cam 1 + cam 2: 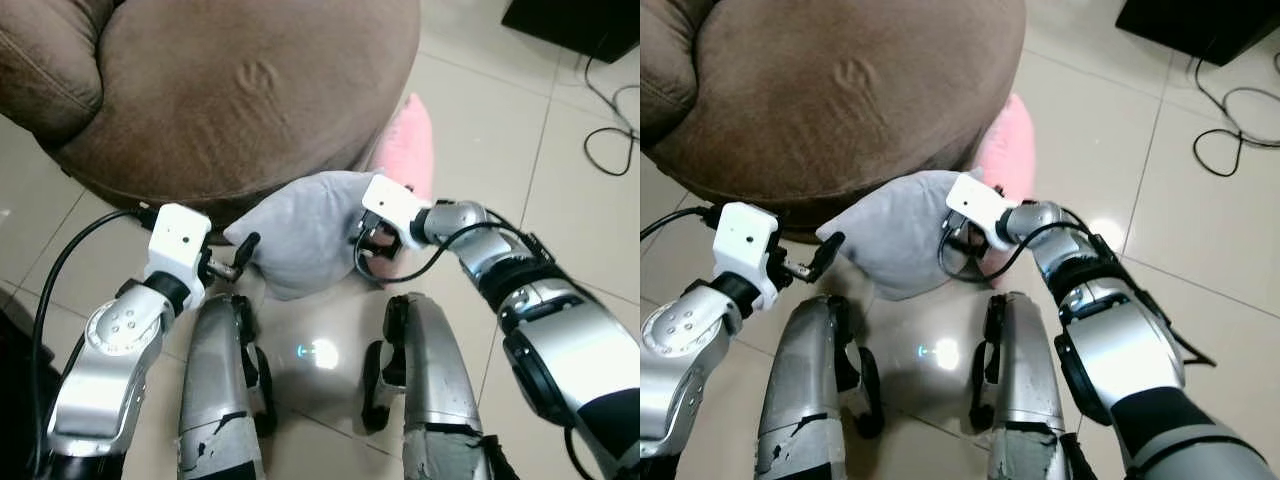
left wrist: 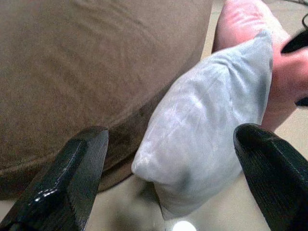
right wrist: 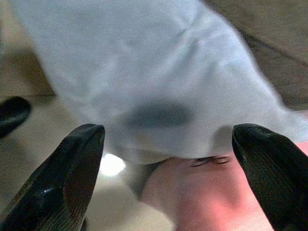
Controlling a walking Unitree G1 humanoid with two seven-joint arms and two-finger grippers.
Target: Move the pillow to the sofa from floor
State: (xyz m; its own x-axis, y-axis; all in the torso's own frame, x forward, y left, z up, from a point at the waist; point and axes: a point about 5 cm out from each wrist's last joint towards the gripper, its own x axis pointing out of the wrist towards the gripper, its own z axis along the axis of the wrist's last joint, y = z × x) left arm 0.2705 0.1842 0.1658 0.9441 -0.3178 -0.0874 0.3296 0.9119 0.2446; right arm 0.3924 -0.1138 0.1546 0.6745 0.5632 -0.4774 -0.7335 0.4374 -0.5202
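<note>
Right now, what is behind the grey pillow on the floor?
A pink pillow lies behind the grey pillow, leaning against the brown sofa. The grey one covers its lower part, so how far the pink pillow reaches cannot be seen.

I see the grey pillow wedged against the sofa with a pink pillow behind it, so only the bare tile in front and at both sides leaves my grippers passage.

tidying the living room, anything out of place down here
Yes: a grey pillow and a pink pillow lie on the tiled floor against the brown sofa, not on it. Both open pincers, left pincer and right pincer, flank the grey one.
</note>
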